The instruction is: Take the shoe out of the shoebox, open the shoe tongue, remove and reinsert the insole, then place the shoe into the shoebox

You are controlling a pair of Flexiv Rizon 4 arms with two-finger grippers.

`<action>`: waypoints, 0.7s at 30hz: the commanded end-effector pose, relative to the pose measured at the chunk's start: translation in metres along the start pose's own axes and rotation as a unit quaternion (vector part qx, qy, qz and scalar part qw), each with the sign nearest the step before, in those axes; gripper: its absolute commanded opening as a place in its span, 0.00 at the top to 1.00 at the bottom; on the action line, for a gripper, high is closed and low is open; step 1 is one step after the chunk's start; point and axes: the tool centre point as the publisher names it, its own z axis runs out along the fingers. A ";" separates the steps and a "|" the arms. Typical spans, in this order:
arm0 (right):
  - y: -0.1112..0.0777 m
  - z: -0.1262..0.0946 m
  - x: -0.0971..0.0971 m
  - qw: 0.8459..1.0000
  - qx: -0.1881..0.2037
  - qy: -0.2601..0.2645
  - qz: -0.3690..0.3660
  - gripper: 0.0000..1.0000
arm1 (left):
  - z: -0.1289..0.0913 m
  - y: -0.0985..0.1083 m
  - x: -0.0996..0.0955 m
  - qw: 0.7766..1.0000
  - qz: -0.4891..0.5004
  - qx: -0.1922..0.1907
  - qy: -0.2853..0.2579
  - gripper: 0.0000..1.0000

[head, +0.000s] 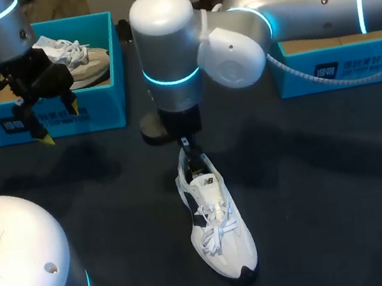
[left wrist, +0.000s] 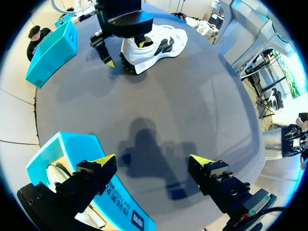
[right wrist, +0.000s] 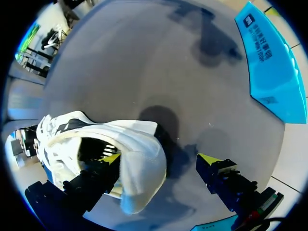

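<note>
A white sneaker (head: 218, 229) with black accents lies on the dark table, toe toward the front edge. My right gripper (head: 191, 151) hangs over its heel. In the right wrist view this gripper (right wrist: 161, 160) is open and straddles the sneaker's (right wrist: 139, 159) heel wall, one finger inside the shoe opening and the other outside. My left gripper (head: 60, 123) hovers open and empty above the front wall of the blue shoebox (head: 108, 91) at the back left. In the left wrist view the left gripper (left wrist: 153, 161) is over bare table beside that shoebox (left wrist: 62, 149), with the sneaker (left wrist: 154, 45) far ahead.
The left shoebox holds a second, beige and white shoe (head: 85, 61). Another blue box (head: 339, 74) stands at the back right under my right arm. Two white rounded robot bases fill the front corners.
</note>
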 end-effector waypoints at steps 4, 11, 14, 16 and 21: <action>0.006 0.013 -0.008 1.000 0.004 0.008 0.007 0.00 | 0.000 0.000 0.001 1.000 0.001 0.000 0.000 0.00; 0.003 0.017 -0.005 1.000 0.001 0.007 0.025 0.07 | 0.000 0.000 0.001 1.000 0.001 0.000 0.000 0.00; 0.001 0.016 -0.002 0.999 0.004 0.004 0.033 0.14 | 0.000 0.000 0.001 1.000 0.001 0.000 0.000 0.00; 0.000 0.016 0.000 0.999 0.006 0.004 0.037 0.17 | 0.000 0.000 0.001 1.000 0.001 0.000 0.000 0.00; -0.001 0.016 0.001 0.999 0.007 0.001 0.044 1.00 | 0.000 0.000 0.001 1.000 0.001 0.000 0.000 0.00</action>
